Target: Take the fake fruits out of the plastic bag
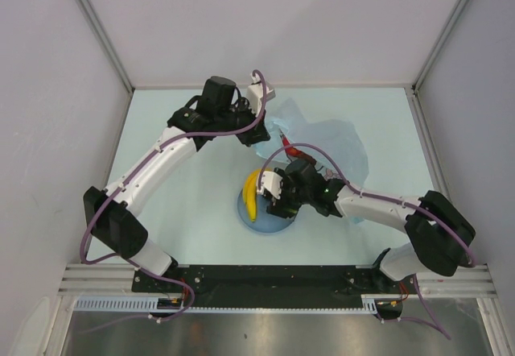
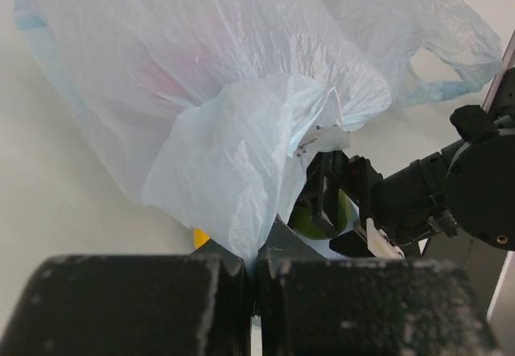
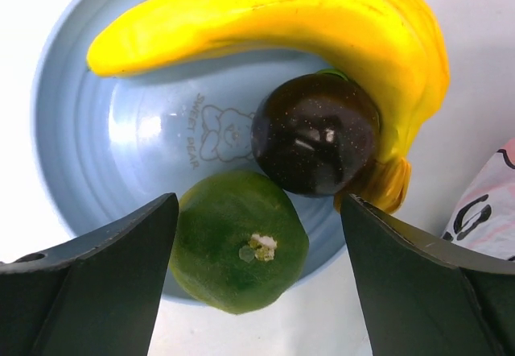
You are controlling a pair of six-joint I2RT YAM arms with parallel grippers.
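Top view: saw a thin, crinkly, translucent pale-blue plastic bag (image 1: 334, 151) slumped on the pale counter (image 1: 177, 130), just behind a round blue plate (image 1: 269, 227). Found left fingers (image 1: 259, 134) closed on the bag's left edge. Spotted a curved, glossy yellow banana (image 1: 252, 191) on the plate, with right fingers (image 1: 275, 199) low over it.

Left wrist view: saw matte black fingers pressed together at the bottom, pinching a wrinkled fold of the bag, with the film draped above in soft creases. Made out faint pink through the film; could not tell which fruit.

Right wrist view: found the plate smooth and ringed, with an embossed bear. Saw the banana along the far rim and a shiny, round dark maroon fruit (image 3: 315, 134) touching its inner curve. Saw a dimpled green fruit (image 3: 237, 239) just beside that, at the near rim. Noted right fingers spread wide either side of the green fruit, gripping nothing. Glimpsed the bag's dark-line print at the right edge.
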